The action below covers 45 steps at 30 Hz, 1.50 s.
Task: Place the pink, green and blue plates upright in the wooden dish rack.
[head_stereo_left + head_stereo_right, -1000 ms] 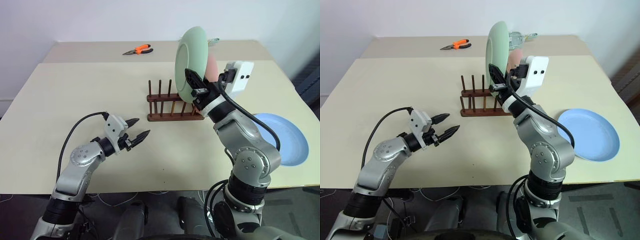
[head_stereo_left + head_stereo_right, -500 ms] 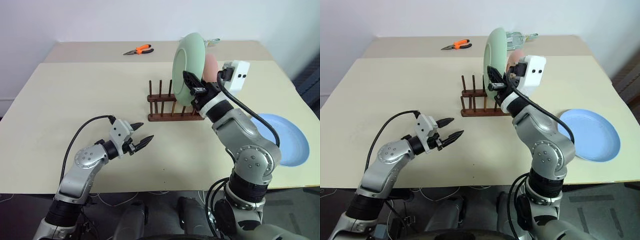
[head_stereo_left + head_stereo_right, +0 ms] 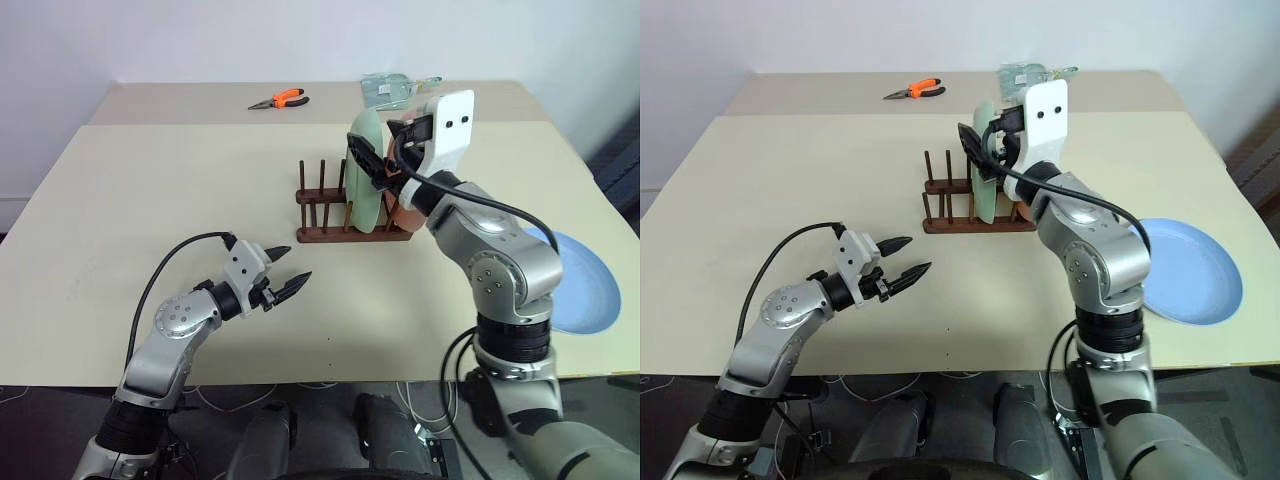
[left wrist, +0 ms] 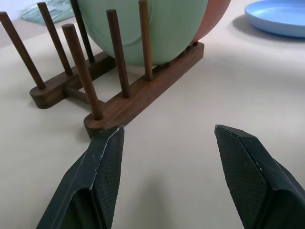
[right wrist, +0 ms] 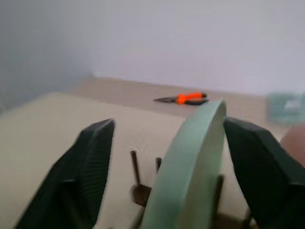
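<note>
Now the green plate [image 3: 366,172] stands on its edge between the pegs of the wooden dish rack [image 3: 350,215], near the middle of the desk [image 3: 150,190], with the pink plate [image 3: 408,210] just to the right of it. The right tool [image 5: 167,157] sits over the green plate's rim, fingers apart, not squeezing it. If that arm pulls away crooked, a finger could catch the rim and tip the plate over. The left tool [image 4: 167,157] waits open, near the rack. The blue plate [image 3: 1190,270] lies flat, well apart.
</note>
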Each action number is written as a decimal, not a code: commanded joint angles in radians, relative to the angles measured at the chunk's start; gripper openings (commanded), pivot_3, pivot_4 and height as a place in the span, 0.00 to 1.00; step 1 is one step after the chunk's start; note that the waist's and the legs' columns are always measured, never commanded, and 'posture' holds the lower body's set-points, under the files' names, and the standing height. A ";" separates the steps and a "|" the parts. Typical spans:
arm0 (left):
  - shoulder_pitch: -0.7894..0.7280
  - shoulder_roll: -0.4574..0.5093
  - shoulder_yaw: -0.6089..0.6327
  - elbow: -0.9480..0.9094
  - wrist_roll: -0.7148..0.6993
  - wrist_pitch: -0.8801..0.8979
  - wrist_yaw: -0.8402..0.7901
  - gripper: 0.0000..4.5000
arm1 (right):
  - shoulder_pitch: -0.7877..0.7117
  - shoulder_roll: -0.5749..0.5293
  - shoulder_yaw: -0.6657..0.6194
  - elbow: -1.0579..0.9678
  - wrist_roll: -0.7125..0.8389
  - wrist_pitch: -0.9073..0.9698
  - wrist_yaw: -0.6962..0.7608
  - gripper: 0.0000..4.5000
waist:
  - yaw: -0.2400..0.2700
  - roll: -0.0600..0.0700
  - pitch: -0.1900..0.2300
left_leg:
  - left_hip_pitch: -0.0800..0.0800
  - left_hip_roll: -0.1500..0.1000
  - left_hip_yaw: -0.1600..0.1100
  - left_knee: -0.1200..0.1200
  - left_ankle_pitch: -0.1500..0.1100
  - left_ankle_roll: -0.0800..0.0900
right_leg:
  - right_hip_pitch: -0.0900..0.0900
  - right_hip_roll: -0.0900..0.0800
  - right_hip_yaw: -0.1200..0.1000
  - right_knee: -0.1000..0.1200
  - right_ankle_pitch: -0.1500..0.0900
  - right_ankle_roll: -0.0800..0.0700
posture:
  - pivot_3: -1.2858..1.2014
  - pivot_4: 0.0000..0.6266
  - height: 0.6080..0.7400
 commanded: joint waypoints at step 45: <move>-0.184 0.010 -0.023 0.070 -0.091 0.055 -0.201 0.69 | 0.134 -0.255 -0.566 -0.072 0.062 0.067 0.101 0.02 | 0.026 0.007 0.002 | 0.001 0.000 0.003 0.004 -0.004 0.007 | 0.009 -0.003 -0.001 -0.012 -0.002 0.003 | 0.52 0.24 1.00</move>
